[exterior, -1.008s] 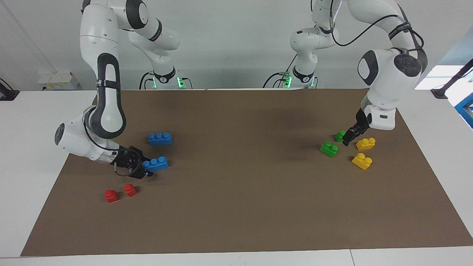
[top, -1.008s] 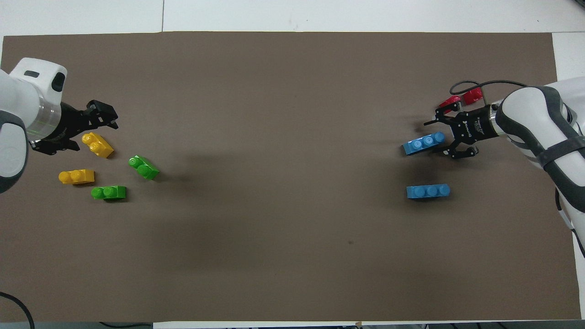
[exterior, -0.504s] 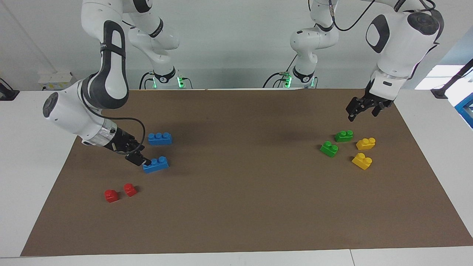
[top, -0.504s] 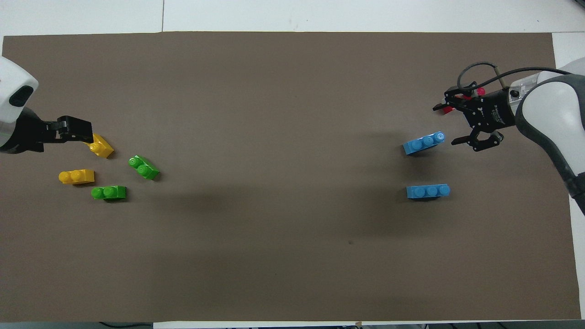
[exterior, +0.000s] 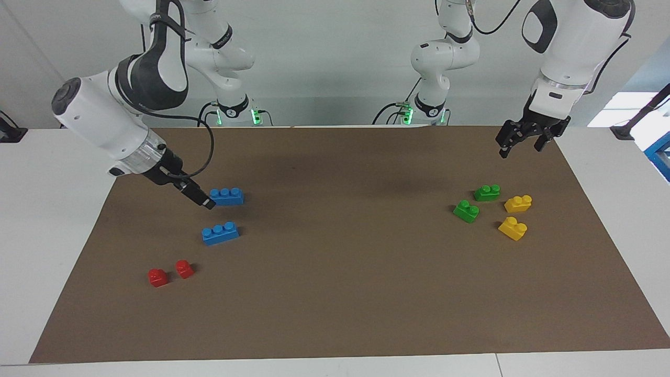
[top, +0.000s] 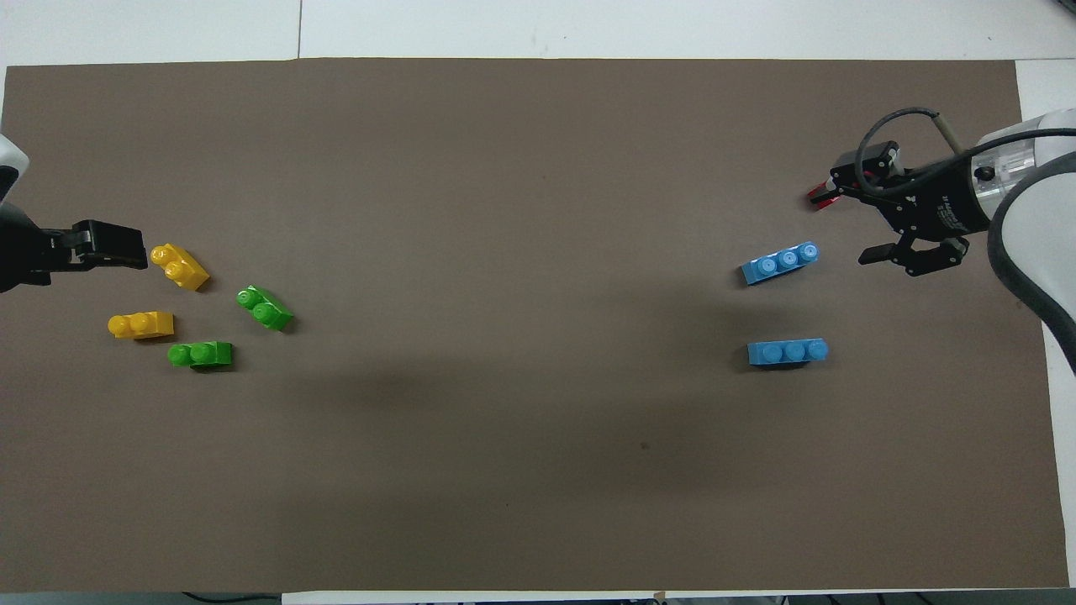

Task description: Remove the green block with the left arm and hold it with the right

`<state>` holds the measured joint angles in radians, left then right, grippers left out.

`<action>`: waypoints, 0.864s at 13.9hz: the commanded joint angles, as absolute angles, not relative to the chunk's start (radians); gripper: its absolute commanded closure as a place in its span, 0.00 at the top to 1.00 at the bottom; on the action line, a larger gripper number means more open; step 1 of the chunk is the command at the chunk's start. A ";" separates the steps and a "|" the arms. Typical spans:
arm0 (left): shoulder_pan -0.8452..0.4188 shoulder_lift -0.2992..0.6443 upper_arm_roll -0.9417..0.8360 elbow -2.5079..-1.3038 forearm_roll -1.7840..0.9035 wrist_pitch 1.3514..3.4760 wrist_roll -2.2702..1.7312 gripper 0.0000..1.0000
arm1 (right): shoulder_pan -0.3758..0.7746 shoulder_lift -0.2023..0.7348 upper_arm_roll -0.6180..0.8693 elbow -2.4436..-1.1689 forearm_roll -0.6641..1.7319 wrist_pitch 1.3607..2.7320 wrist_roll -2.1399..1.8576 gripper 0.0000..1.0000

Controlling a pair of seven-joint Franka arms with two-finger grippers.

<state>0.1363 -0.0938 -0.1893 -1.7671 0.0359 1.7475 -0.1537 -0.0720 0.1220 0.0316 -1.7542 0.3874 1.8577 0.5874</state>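
Green block (exterior: 487, 192) flat, studs up, long axis along table length.

A white table (exterior: 52, 173) fills the scene, and a large brown mat (exterior: 340, 293) covers most of its top — only a white border shows around the mat. Above the table's edge stands a plain pale wall (exterior: 324, 63). Beside the table, at the wall's end, there is a bright window (exterior: 620, 107) and a blue frame (exterior: 660, 157).

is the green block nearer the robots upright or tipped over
Upright: the green block sits flat on the mat, studs up, touching nothing.
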 commanded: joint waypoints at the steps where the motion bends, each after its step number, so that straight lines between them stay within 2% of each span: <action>1: 0.123 -0.089 -0.186 -1.729 0.018 1.700 -0.135 1.00 | -0.074 0.092 0.041 -1.743 0.325 1.830 0.488 1.00; 2: 0.085 -0.084 -0.160 -1.724 0.018 1.700 -0.135 1.00 | -0.072 0.084 0.041 -1.743 0.310 1.824 0.453 1.00; 4: -0.111 -0.077 0.030 -1.688 0.020 1.687 -0.135 1.00 | -0.074 0.080 0.041 -1.743 0.293 1.816 0.407 1.00; 9: -0.072 -0.026 0.005 -1.588 -0.008 1.588 -0.133 1.00 | -0.074 0.061 0.041 -1.741 0.241 1.796 0.284 1.00; 12: -0.071 -0.041 0.008 -1.606 -0.020 1.578 -0.132 1.00 | -0.074 0.031 0.041 -1.741 0.206 1.770 0.262 1.00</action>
<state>-0.0810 -0.0499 0.0059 -1.6288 0.0052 1.6134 -0.1504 -0.0678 0.0625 0.0373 -1.7407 0.2442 1.8001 0.2973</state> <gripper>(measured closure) 0.000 0.000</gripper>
